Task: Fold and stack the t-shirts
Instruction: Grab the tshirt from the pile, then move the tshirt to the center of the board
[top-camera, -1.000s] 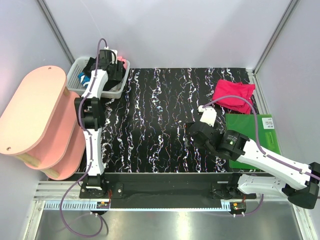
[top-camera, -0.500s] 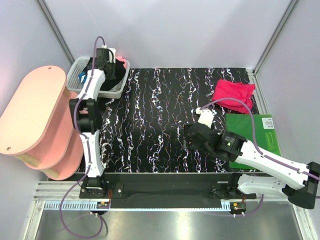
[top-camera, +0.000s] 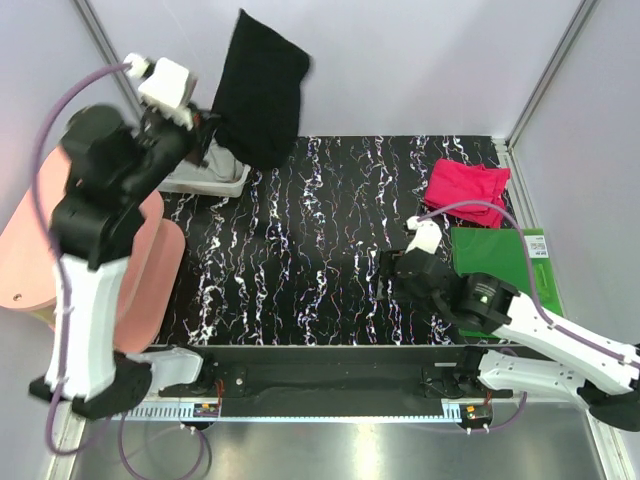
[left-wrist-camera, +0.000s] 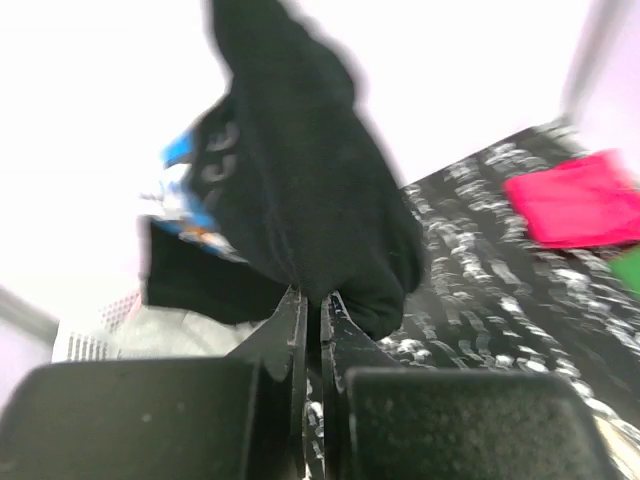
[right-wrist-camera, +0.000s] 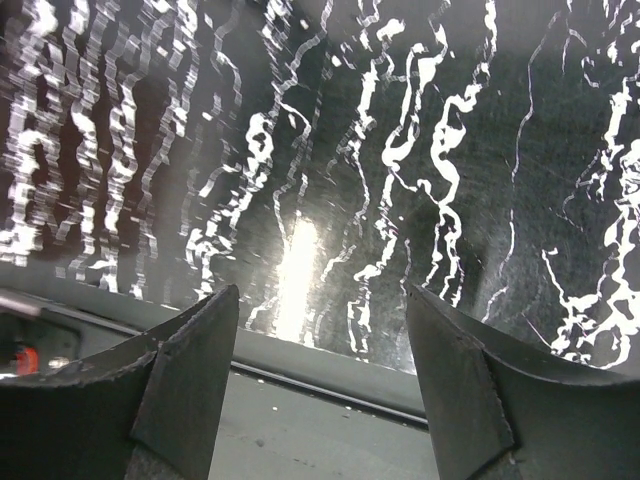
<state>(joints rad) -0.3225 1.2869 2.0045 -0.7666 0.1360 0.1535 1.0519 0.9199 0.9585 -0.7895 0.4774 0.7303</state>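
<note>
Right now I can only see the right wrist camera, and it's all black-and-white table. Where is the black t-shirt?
Observer: It's up in the air at the far left. The left fingers are shut on the black t-shirt, and it hangs beside the white basket.
Operator: Is there another shirt anywhere?
Observer: Yes, a pink t-shirt lies at the far right of the table, next to a green board.
Operator: Are my fingers close to the pink one?
Observer: Not touching it. The right fingers are open near the table's front edge, and the pink t-shirt is farther back and to the right.
</note>
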